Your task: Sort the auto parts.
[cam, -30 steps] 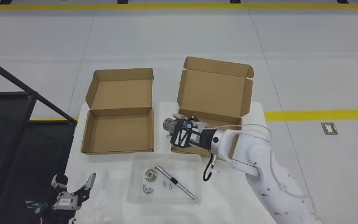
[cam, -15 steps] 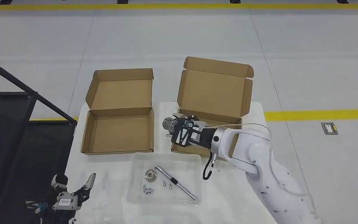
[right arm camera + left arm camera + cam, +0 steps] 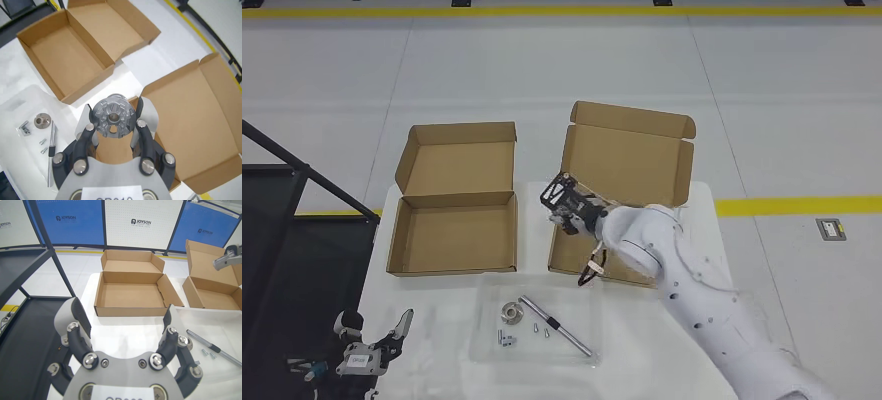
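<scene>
Right hand: the right hand (image 3: 562, 200) is closed on a grey round cast-metal hub (image 3: 113, 117), which is pinched by its rim between the two fingers.
Place of the hub: it is held in the air above the left wall of the open brown cardboard box on the right (image 3: 627, 165), and it is not touching the box.
Change: one second ago this hand was higher, at the near left corner of the same box. Since then it has been lowered, turned, and carried a little toward the far edge of the white tabletop (image 3: 532, 225).
Meaning: the hub is judged to be on its way into this box, and the release is not yet done.
Left hand: the left hand (image 3: 123, 311) is spread and empty, off the near left corner of the tabletop, and it has not been moved.
Still to be sorted: in the clear plastic tray (image 3: 487, 300) at the near edge, a long steel rod with a black sleeve (image 3: 557, 325), a small flanged bushing (image 3: 509, 311) and small bolts (image 3: 539, 327) are seen.
</scene>
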Robot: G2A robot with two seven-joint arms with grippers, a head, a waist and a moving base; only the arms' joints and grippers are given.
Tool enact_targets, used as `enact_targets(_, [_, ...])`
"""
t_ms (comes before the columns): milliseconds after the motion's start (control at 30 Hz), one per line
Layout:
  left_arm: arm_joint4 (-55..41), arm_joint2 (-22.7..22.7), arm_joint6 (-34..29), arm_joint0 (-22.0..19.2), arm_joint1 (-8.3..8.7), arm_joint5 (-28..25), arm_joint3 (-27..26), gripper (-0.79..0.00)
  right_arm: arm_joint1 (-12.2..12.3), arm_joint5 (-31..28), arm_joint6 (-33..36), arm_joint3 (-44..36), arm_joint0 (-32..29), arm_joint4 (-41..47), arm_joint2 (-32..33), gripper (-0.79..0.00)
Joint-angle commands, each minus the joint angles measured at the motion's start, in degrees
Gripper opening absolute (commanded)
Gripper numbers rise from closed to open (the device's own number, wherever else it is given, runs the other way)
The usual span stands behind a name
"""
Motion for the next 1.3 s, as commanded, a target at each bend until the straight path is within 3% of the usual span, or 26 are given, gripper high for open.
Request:
enact_targets(0, [0.00, 0.00, 0.00, 0.00, 0.00, 0.00, 0.00, 0.000, -1.13, 1.34, 0.97, 5.50, 2.61, 1.16, -1.82, -0.785])
enact_targets(367, [0.00, 0.00, 0.00, 0.00, 0.00, 0.00, 0.00, 0.000, -8.15, 4.81, 2.27, 30.56, 11.84, 3.40, -10.75, -0.785])
enact_targets(833, [0.00, 0.00, 0.00, 0.00, 0.00, 0.00, 0.00, 0.000, -14.13, 2.64, -2.42, 47.16, 15.99, 6.76, -13.38, -0.785])
enact_targets(933, [0.00, 0.00, 0.00, 0.00, 0.00, 0.00, 0.00, 0.000, -14.90, 2.63, -3.47, 49.30, 16.34, 6.92, -13.49, -0.566])
enact_targets(967, [0.00, 0.00, 0.00, 0.00, 0.00, 0.00, 0.00, 0.000, -15.13, 2.54, -3.80, 49.88, 16.44, 7.00, -13.50, -0.425])
enact_targets(1067, [0.00, 0.00, 0.00, 0.00, 0.00, 0.00, 0.00, 0.000, -15.75, 2.68, -4.67, 51.41, 16.78, 7.14, -13.48, -0.400])
enact_targets(1133, [0.00, 0.00, 0.00, 0.00, 0.00, 0.00, 0.00, 0.000, -16.06, 3.04, -5.53, 52.25, 17.02, 7.12, -13.42, -0.265])
enact_targets(1267, [0.00, 0.00, 0.00, 0.00, 0.00, 0.00, 0.00, 0.000, -16.55, 3.00, -6.51, 53.49, 17.48, 6.91, -13.35, -0.256])
